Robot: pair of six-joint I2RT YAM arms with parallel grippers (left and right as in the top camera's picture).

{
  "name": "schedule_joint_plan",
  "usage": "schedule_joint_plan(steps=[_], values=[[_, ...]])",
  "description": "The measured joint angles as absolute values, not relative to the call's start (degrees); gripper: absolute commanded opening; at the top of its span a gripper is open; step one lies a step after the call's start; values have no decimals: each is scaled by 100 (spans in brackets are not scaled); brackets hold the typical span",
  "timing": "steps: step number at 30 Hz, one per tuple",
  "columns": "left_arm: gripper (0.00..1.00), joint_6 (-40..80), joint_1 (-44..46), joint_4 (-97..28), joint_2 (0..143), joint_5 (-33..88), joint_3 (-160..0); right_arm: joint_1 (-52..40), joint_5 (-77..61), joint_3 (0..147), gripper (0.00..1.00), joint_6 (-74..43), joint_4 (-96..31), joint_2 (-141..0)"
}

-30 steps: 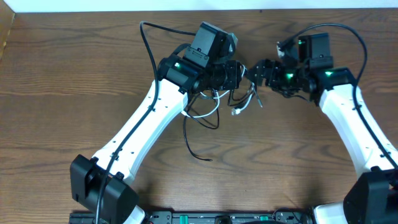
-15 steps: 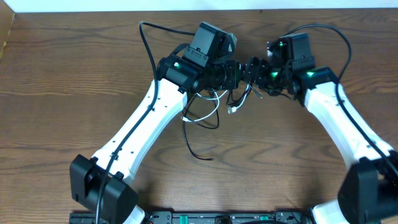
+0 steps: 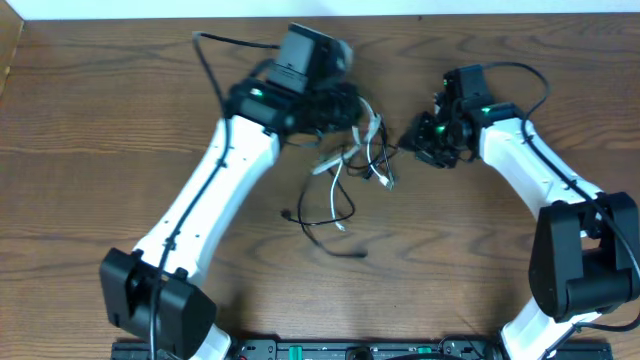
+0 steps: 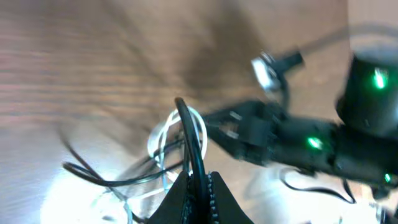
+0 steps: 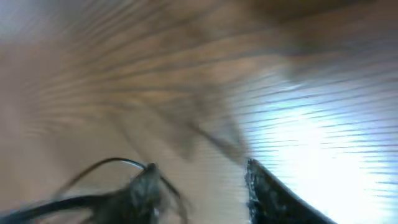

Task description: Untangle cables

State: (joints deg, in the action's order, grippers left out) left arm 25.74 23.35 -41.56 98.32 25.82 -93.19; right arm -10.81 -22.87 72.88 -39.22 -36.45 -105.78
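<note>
1. Black cable [image 4: 188, 140]: thin and the longer of the two, tangled with the white one near the table's upper middle. One strand is pinched in the left gripper [image 4: 194, 177]. Its loose strands hang above the wood to free ends.
2. White cable [image 4: 155, 134]: thin and short. It loops through the black one just behind the pinched strand, lifted, with its lower part hanging in the air.

Cable tangle [image 3: 350, 165] blocks gap between left arm [image 3: 215, 190] and right arm [image 3: 525, 165] — table [image 3: 450, 280] in front open

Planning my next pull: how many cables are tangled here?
2: a white cable and a black cable, intertwined mid-table; left gripper pinches the black one. Parts may be hidden.
</note>
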Motion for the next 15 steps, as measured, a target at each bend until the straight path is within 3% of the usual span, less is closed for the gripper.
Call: schedule_joint_plan(steps=[2, 10, 13, 15], values=[[7, 2574, 2093, -4158, 9741, 2582, -9319, -950, -2244, 7288, 2, -3787, -3776, -10578], [7, 2571, 1712, -4340, 9334, 2582, -9319, -687, -2556, 7277, 2, -2912, -3806, -10578], [7, 2569, 1734, -4477, 9336, 2589, -9319, -690, -3157, 7273, 15, -2370, -3404, -10578], [7, 2569, 1737, -4497, 9336, 2694, -9319, -690, -3649, 7269, 40, -2029, -3096, -10578]])
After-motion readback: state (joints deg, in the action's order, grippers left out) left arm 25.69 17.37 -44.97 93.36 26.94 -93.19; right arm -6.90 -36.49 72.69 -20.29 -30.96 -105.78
